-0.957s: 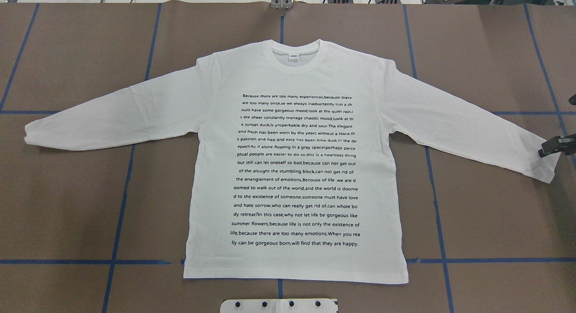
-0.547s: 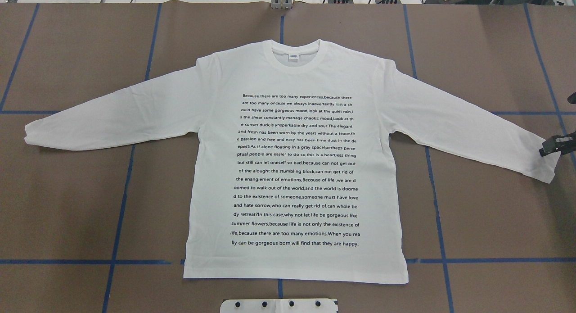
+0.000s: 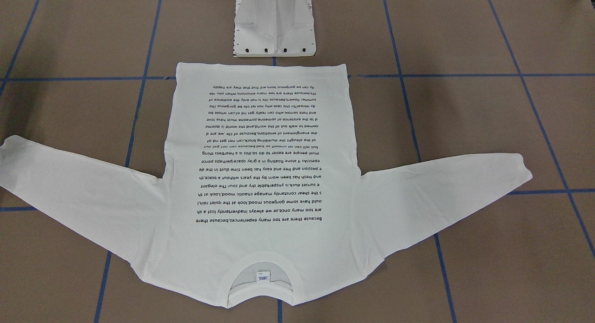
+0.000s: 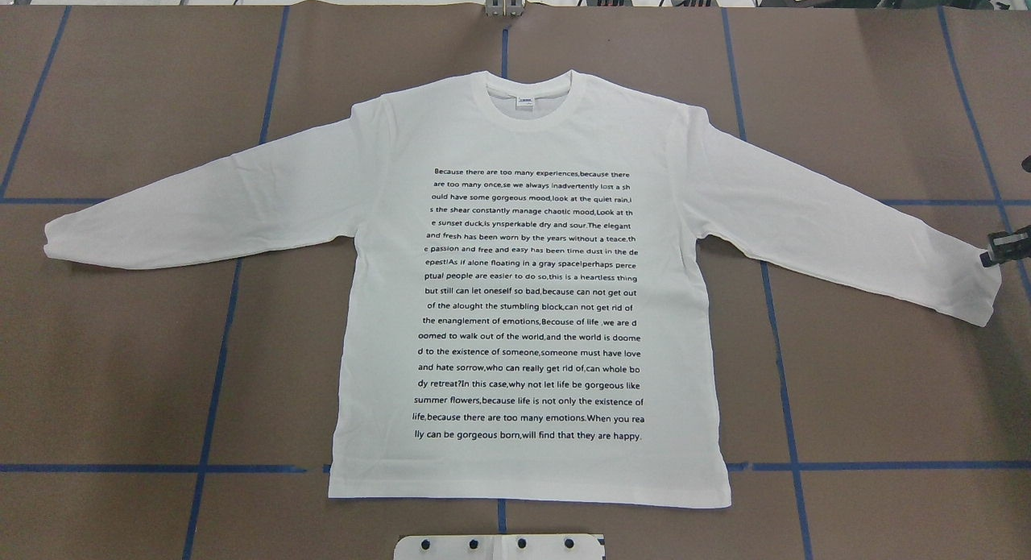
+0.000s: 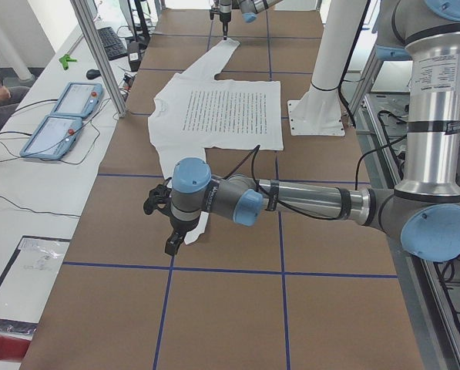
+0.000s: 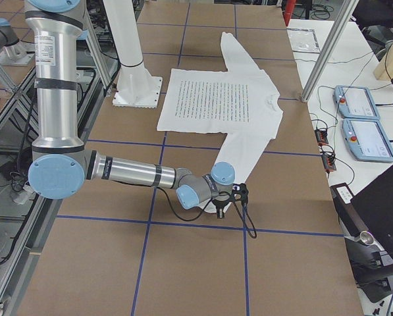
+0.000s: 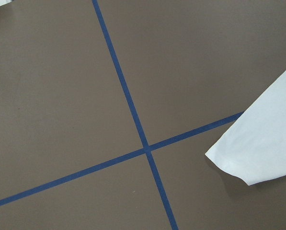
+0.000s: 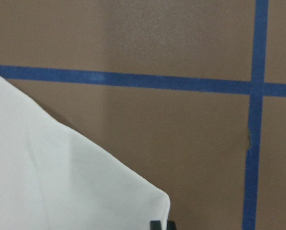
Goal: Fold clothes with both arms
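The white T-shirt (image 4: 532, 302) lies flat on the tabletop (image 4: 886, 383), print up, sleeves spread. The right gripper (image 4: 1005, 250) is just beside the right cuff (image 4: 979, 298), the left gripper (image 5: 169, 231) near the left cuff (image 4: 56, 242). The left one's fingers are released, the right one's are closing and nearly clenched. I think a pinch of only one layer could let the sleeve slip.

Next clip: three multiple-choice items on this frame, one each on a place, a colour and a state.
1. Relative to the white pedestal, the T-shirt's collar lies: A nearest; B farthest; C beneath it.
2. The tape lines on the table are: A red; B yellow; C blue.
3. The T-shirt is: A spread flat, print up; B folded in half; C bunched up.
Key: 1 B, collar opposite the pedestal; 2 C, a blue grid; 3 A, no fold shows, text visible.
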{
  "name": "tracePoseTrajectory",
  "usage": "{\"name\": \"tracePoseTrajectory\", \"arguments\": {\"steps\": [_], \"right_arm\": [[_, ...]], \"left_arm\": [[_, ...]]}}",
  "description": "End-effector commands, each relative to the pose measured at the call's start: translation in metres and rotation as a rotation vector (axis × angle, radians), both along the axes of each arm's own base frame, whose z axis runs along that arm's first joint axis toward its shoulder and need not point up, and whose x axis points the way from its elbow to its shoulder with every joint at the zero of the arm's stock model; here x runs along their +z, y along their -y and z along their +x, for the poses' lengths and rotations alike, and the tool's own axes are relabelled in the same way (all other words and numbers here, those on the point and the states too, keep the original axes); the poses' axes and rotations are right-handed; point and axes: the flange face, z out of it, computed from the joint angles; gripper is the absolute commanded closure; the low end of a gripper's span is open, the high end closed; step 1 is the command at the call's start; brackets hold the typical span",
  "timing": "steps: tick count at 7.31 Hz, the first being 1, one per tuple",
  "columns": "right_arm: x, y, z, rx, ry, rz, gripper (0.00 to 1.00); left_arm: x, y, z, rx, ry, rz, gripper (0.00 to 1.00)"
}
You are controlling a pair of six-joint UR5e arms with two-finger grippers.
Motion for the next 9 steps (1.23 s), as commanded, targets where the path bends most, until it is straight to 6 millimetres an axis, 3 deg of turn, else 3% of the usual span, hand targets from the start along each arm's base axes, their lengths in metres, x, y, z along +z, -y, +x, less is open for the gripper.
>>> {"name": "tracePoseTrajectory", "arguments": {"steps": [1, 2, 3, 5, 6, 7, 9], "right_arm": [[-0.018, -0.001, 0.008, 0.018, 0.013, 0.031, 1.00], [-0.033, -0.004, 0.009, 0.021, 0.026, 0.053, 1.00], [-0.066, -0.002, 0.007, 0.036, 0.071, 0.074, 1.00], [-0.154, 0.010, -0.008, 0.036, 0.239, 0.093, 1.00], [-0.194, 0.025, -0.023, 0.089, 0.291, 0.058, 1.00], [-0.255, 0.043, -0.061, 0.086, 0.350, 0.067, 1.00], [-0.352, 0.073, -0.111, 0.083, 0.441, 0.102, 1.00]], "left_arm": [[0.001, -0.001, -0.001, -0.001, 0.000, -0.003, 0.00], [0.001, 0.000, 0.000, 0.000, 0.000, -0.003, 0.00], [0.000, 0.000, -0.001, -0.001, 0.000, 0.000, 0.00], [-0.005, 0.000, -0.007, -0.015, -0.001, 0.011, 0.00], [-0.010, 0.005, -0.007, -0.016, -0.001, 0.019, 0.00], [-0.014, 0.007, -0.007, -0.060, -0.016, -0.009, 0.00], [-0.015, 0.007, -0.008, -0.085, -0.025, 0.012, 0.00]]}}
